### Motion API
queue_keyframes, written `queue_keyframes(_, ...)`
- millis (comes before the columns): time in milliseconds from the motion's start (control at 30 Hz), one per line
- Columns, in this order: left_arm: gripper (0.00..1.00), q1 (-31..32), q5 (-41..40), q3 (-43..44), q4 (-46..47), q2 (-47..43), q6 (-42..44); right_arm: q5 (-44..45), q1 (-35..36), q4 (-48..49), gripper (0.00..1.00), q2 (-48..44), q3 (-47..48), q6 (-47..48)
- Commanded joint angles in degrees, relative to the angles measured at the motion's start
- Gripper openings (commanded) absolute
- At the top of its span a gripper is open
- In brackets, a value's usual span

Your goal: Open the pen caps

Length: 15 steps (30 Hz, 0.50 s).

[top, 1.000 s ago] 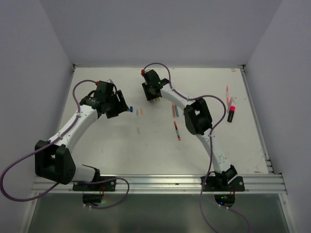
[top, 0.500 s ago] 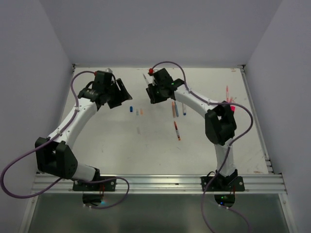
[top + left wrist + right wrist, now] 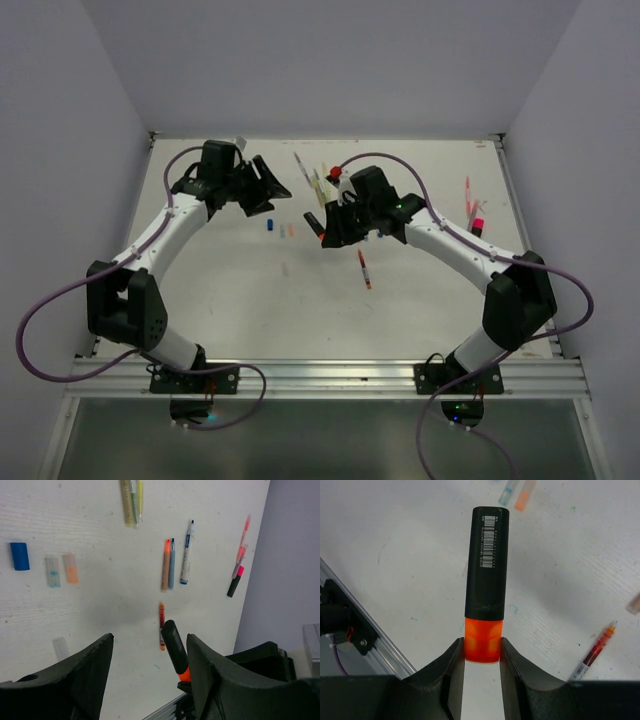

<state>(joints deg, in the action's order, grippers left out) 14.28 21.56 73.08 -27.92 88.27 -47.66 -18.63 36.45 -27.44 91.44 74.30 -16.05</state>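
The right gripper [image 3: 482, 652] pinches the orange cap [image 3: 482, 644] of a black highlighter [image 3: 486, 565] and holds it above the white table [image 3: 395, 540]. The cap is not off yet. At ten o'clock from it, farther back, the left gripper [image 3: 270, 195] has its jaws wide with nothing in them. Next, I think, it must grab the black body and pull straight.

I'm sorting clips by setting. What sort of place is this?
Probably a robot lab test cell: a white table boxed in by plain walls, left arm and right arm bolted to a metal rail, pens and loose caps scattered, one highlighter in the right gripper.
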Motion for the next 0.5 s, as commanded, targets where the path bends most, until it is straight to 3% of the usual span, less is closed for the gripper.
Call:
queue_keyframes(0, 0.63, 1.26, 4.02, -0.39, 3.23, -1.78, -1.56, -2.81, 0.29, 1.78, 0.00, -2.67, -2.31, -0.12)
queue_keyframes(233, 0.64, 8.99, 0.41, 2.50, 0.33, 2.25, -3.23, -2.29, 0.38, 2.92, 0.00, -3.55, -2.50, -0.47)
queue_keyframes(467, 0.64, 10.59, -2.40, 5.75, -2.31, 4.54, -3.23, -1.93, 0.38, 2.83, 0.00, -5.04, -2.41, -0.82)
